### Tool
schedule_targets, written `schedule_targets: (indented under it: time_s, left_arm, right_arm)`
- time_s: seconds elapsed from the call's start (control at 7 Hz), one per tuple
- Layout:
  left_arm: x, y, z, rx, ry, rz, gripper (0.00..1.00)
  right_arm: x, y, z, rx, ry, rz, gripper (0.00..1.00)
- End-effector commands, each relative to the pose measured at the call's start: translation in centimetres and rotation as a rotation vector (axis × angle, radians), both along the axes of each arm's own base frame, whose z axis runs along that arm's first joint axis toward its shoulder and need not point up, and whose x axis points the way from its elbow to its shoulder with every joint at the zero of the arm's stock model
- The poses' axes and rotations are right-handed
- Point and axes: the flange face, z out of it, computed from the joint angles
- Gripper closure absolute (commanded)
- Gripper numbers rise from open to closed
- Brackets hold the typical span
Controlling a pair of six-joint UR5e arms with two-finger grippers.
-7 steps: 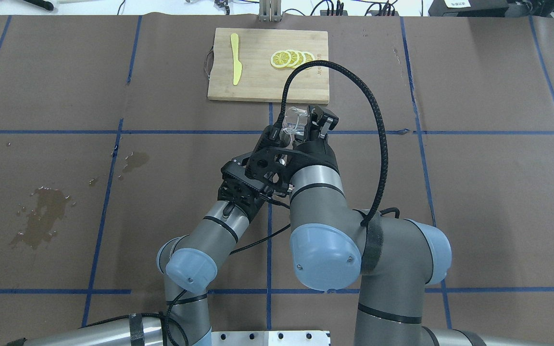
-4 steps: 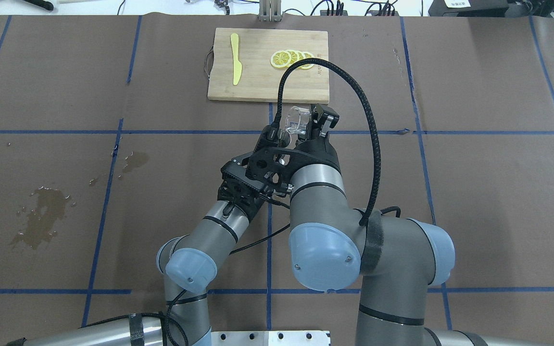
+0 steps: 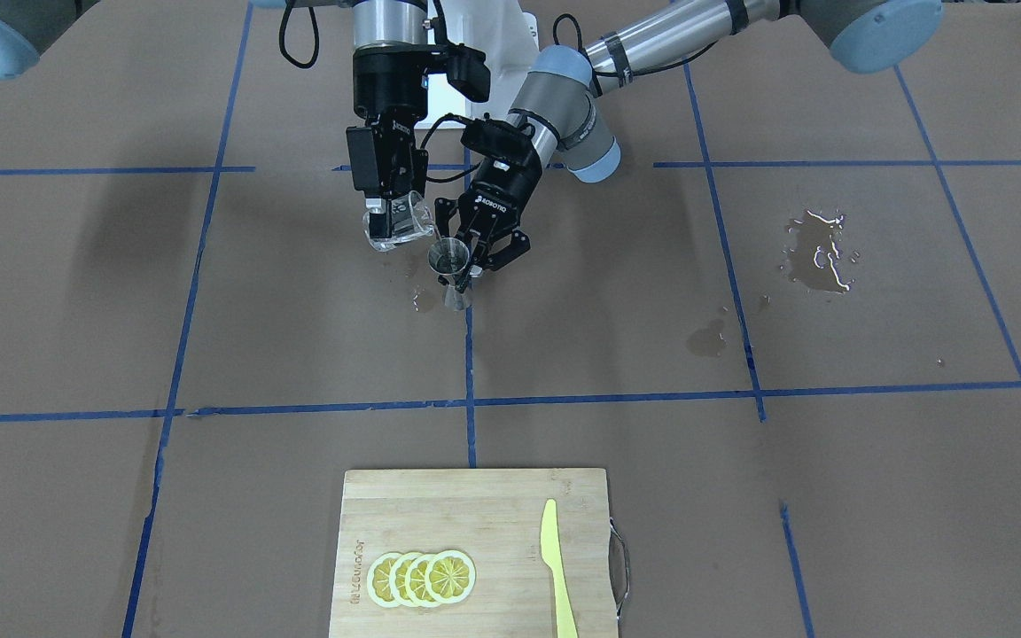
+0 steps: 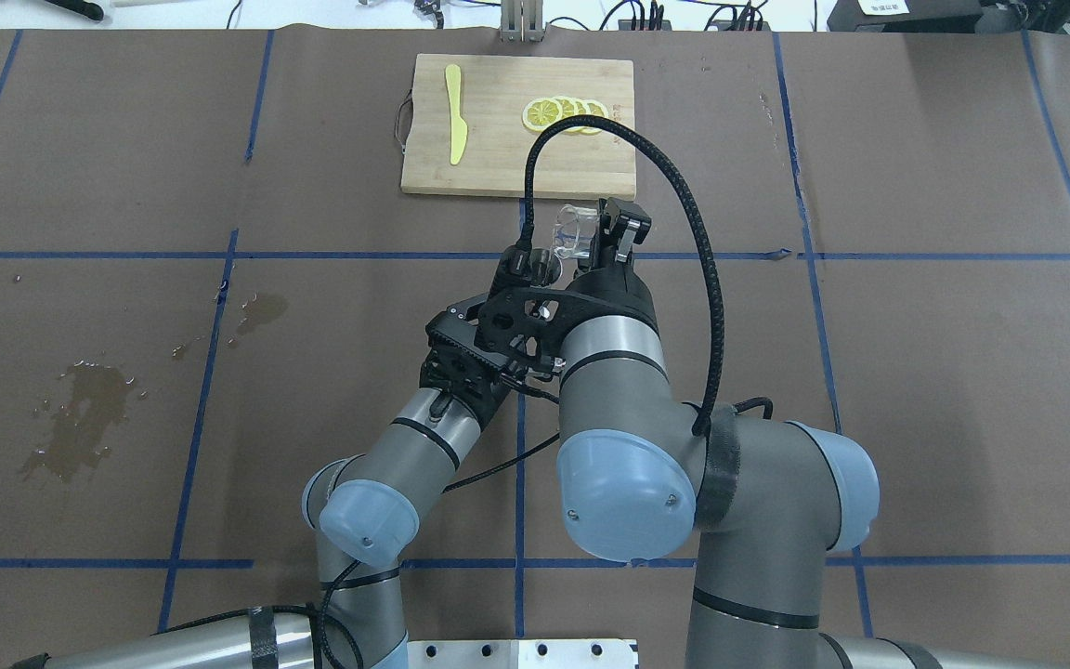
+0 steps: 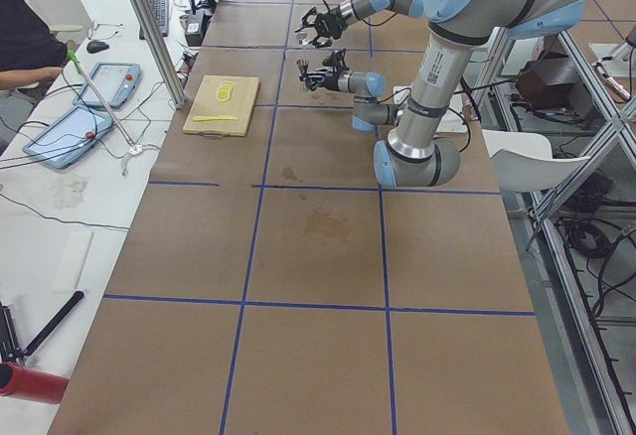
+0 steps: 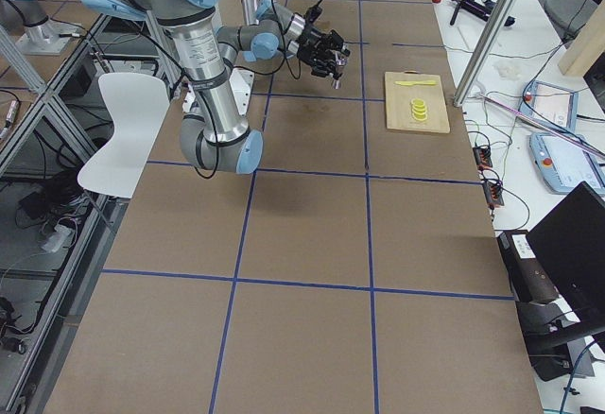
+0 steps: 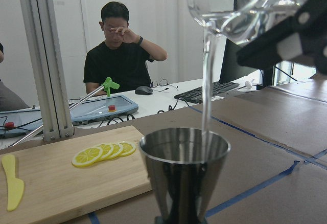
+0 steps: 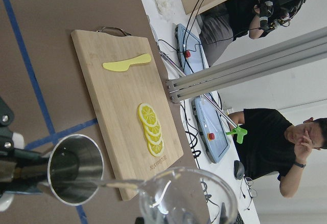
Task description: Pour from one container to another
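Two grippers meet near the middle of the counter (image 3: 209, 310) in the front-facing view. The right gripper (image 3: 391, 223) pinches the clear glass cup (image 3: 402, 229), which is tipped with its lip toward the jigger (image 3: 451, 266). The left gripper (image 3: 468, 270) is clamped on the jigger at its narrow waist. The cup hangs just above and beside the jigger's open mouth. A puddle (image 3: 816, 252) lies well apart on the robot's left side. A cutting board (image 3: 475, 496) at the far edge from the robot carries lemon slices (image 3: 422, 578) and a yellow knife (image 3: 557, 567).

Overhead, the tilted glass cup (image 4: 576, 230) shows beyond the right wrist, near the cutting board; the arms hide most of the jigger.

Both side views show the arms reaching to one spot, too small to judge either grip.

From the left wrist, the jigger (image 7: 184, 168) stands upright up close, and a thin clear stream (image 7: 206, 81) falls from the glass cup (image 7: 230, 4) into its mouth (a person (image 7: 122, 55) sits at a desk behind).

From the right wrist, the stream runs from the cup's rim (image 8: 186, 198) into the jigger (image 8: 75, 169).
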Motion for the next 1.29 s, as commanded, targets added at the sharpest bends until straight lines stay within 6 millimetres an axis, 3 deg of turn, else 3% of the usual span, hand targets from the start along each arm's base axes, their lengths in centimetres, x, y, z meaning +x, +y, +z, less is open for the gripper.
schedule_targets:
  time_s: [0.0, 0.43, 1.14]
  left_arm:
    - [0.0, 0.0, 0.0, 0.000, 0.001, 0.001, 1.00]
    - [-0.1, 0.0, -0.2, 0.001, 0.005, 0.001, 1.00]
    - [-0.1, 0.0, -0.2, 0.001, 0.005, 0.001, 1.00]
  right_arm:
    - [0.0, 0.0, -0.1, 0.013, 0.028, -0.010, 1.00]
    - [0.0, -0.2, -1.4, 0.025, 0.074, -0.019, 1.00]
    - [0.2, -0.5, -1.4, 0.049, 0.140, -0.037, 1.00]
